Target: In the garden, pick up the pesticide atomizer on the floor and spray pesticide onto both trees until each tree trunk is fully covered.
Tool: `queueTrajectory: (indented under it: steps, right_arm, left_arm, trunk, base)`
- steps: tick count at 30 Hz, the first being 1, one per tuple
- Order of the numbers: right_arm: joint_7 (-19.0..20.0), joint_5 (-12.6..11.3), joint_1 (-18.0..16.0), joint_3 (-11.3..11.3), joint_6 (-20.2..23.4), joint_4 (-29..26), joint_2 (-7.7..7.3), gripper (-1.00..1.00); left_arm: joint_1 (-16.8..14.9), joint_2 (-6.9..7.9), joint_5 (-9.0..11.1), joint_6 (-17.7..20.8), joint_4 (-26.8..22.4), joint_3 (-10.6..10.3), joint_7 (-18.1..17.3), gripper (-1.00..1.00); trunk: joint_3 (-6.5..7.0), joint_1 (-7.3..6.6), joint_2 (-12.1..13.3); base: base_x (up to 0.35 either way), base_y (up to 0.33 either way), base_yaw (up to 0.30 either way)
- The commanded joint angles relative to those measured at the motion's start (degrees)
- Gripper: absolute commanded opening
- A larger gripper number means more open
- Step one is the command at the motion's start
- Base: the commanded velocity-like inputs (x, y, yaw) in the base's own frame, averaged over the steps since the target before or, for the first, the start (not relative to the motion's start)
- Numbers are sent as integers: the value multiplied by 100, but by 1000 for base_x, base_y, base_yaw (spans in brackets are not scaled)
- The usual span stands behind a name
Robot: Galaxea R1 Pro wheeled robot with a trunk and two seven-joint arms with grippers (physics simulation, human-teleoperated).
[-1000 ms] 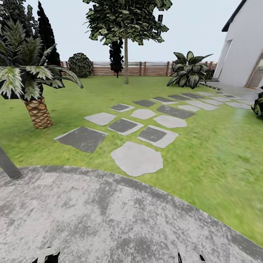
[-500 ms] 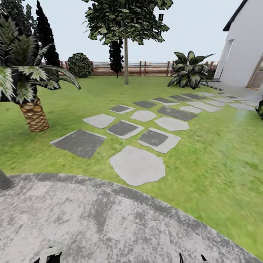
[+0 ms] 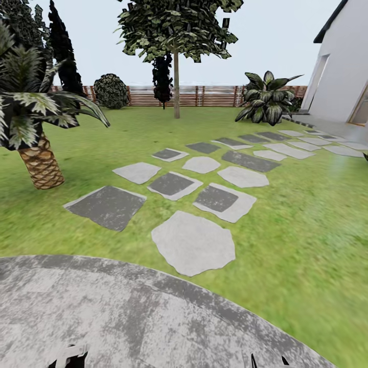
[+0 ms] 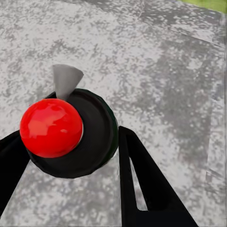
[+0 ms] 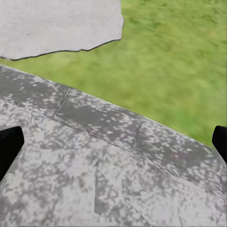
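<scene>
In the left wrist view a round black bottle with a red ball top and a small grey nozzle, the pesticide atomizer [image 4: 97, 142], sits between the black fingers of my left gripper [image 4: 71, 139], which is shut on it above grey stone paving. The left gripper [image 3: 69, 357] just shows at the lower edge of the head view. My right gripper [image 5: 116, 142] is open, fingers far apart, holding nothing; its tips [image 3: 267, 361] peek in low in the head view. One tree with a bare pale trunk [image 3: 176, 92] stands far ahead near the fence.
Curved grey paving [image 3: 128, 317] lies under me, then lawn with stepping stones [image 3: 194, 243] leading toward a white house [image 3: 342, 66]. A scaly-trunked palm [image 3: 41, 163] stands at the left, dark conifers [image 3: 64, 51] behind it, a broad-leafed plant [image 3: 266, 102] and slat fence [image 3: 214, 95] at the back.
The whole view has shifted: the palm slides left, the stepping stones come nearer and lower, and a grey post at the left edge has dropped out of sight. Both grippers hold their places.
</scene>
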Motion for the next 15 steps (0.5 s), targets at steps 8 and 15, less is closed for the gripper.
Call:
queueTrajectory:
  steps: [8,15]
  right_arm:
    - [-31,11,-3,5,-16,2,5,100]
    - [-32,13,-3,6,-16,-6,23,100]
  left_arm:
    - [-5,4,-214,-19,5,30,-57,-100]
    - [-5,-9,-268,-20,5,30,-45,-100]
  trunk:
    - [-5,2,-2]
    - [-5,2,-2]
  base:
    - [340,0,0]
    - [340,0,0]
